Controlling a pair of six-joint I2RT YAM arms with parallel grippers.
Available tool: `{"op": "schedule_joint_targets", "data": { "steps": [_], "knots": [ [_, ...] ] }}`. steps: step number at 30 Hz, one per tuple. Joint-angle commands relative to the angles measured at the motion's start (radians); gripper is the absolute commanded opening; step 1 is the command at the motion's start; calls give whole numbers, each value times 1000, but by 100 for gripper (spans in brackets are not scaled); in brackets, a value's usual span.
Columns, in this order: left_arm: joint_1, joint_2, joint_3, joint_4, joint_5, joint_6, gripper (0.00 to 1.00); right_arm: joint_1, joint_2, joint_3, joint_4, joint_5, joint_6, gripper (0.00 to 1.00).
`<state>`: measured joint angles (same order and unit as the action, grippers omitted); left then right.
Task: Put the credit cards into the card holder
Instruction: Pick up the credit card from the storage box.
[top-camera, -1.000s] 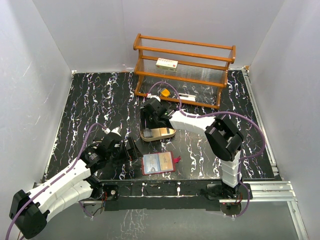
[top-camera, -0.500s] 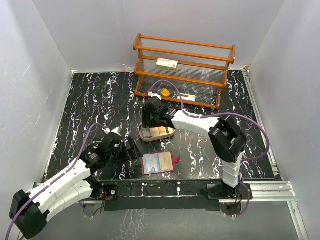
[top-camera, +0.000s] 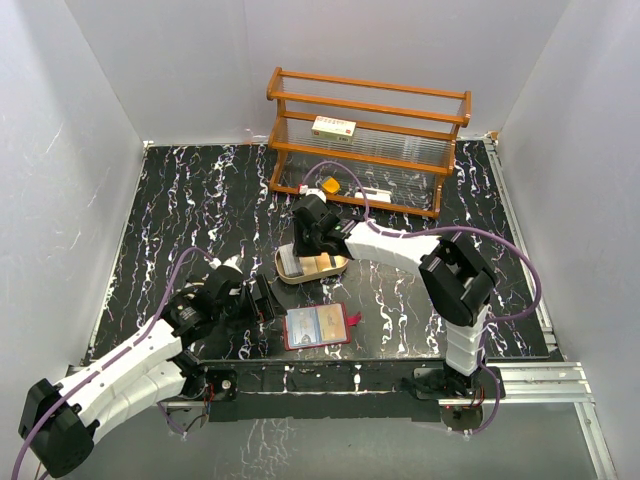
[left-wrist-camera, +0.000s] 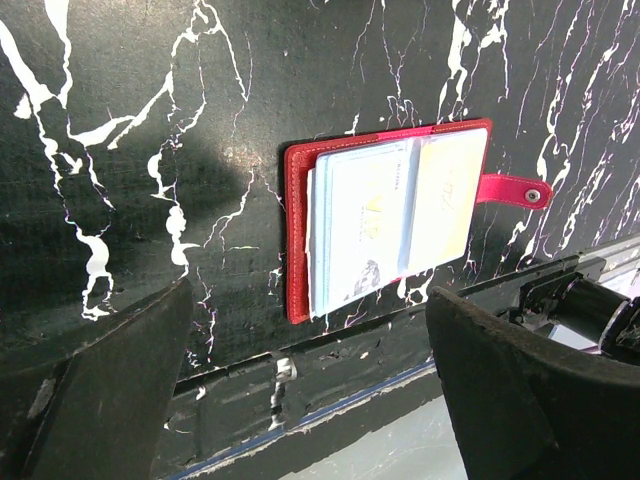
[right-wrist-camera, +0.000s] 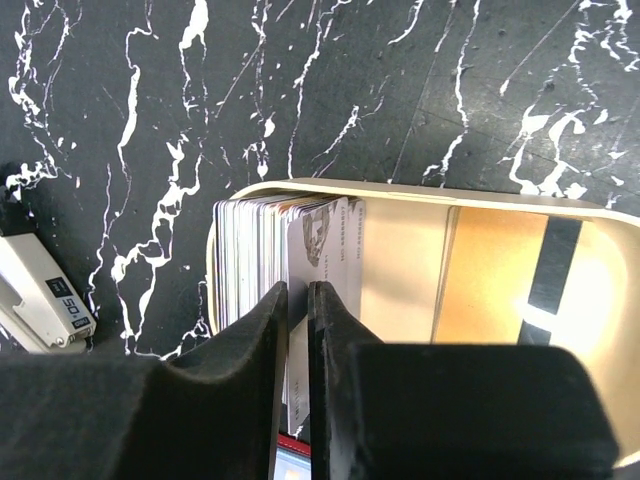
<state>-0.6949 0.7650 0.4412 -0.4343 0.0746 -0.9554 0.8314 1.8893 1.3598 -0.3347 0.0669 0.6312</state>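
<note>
The credit cards (right-wrist-camera: 250, 250) stand on edge as a stack at the left end of a tan oval tray (right-wrist-camera: 500, 290). My right gripper (right-wrist-camera: 298, 290) reaches down into the tray (top-camera: 335, 265) and is shut on one grey credit card (right-wrist-camera: 325, 250) at the stack's right side. In the top view the right gripper (top-camera: 303, 256) sits over the tray's left half. The card holder (top-camera: 318, 326) lies open near the table's front edge, red with clear pockets. It also shows in the left wrist view, card holder (left-wrist-camera: 400, 215). My left gripper (top-camera: 262, 298) hangs open just left of it, its fingers (left-wrist-camera: 120, 380) wide apart and empty.
A wooden rack (top-camera: 370, 130) stands at the back, with a white box with red marks (top-camera: 334, 126) on its shelf and an orange wedge (top-camera: 329, 185) below. The table's front edge (left-wrist-camera: 350, 400) runs just below the card holder.
My right gripper has closed its jaws on the grey card. The tray has shifted slightly. The left arm has not moved.
</note>
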Motion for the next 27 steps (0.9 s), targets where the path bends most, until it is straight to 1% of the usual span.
{"op": "schedule_joint_targets", "data": {
  "steps": [1, 5, 8, 14, 15, 18, 21, 24, 27],
  "knots": [
    [1, 9, 1, -2, 17, -8, 99, 3, -78, -1, 38, 27, -9, 8],
    [2, 17, 15, -10, 13, -12, 99, 1, -98, -14, 37, 42, -20, 2],
    [2, 29, 29, -20, 8, -13, 99, 1, -109, -13, 27, 57, -31, 0],
    [2, 33, 60, -46, 20, 4, 99, 0, -142, -21, -14, 85, -56, 0],
    [2, 32, 65, -49, 27, 7, 98, 0, -177, -28, -17, 86, -61, 0],
    [1, 31, 89, -50, 53, 10, 94, 0, -240, -61, -19, 84, -77, 0],
    [2, 25, 129, -37, 82, 3, 88, -1, -308, -90, -37, 75, -84, 0],
    [1, 9, 153, -10, 108, -25, 80, 1, -392, -150, -25, 17, -64, 0],
    [2, -2, 177, 12, 130, -67, 73, 1, -489, -237, 25, -69, -28, 0]
  ]
}}
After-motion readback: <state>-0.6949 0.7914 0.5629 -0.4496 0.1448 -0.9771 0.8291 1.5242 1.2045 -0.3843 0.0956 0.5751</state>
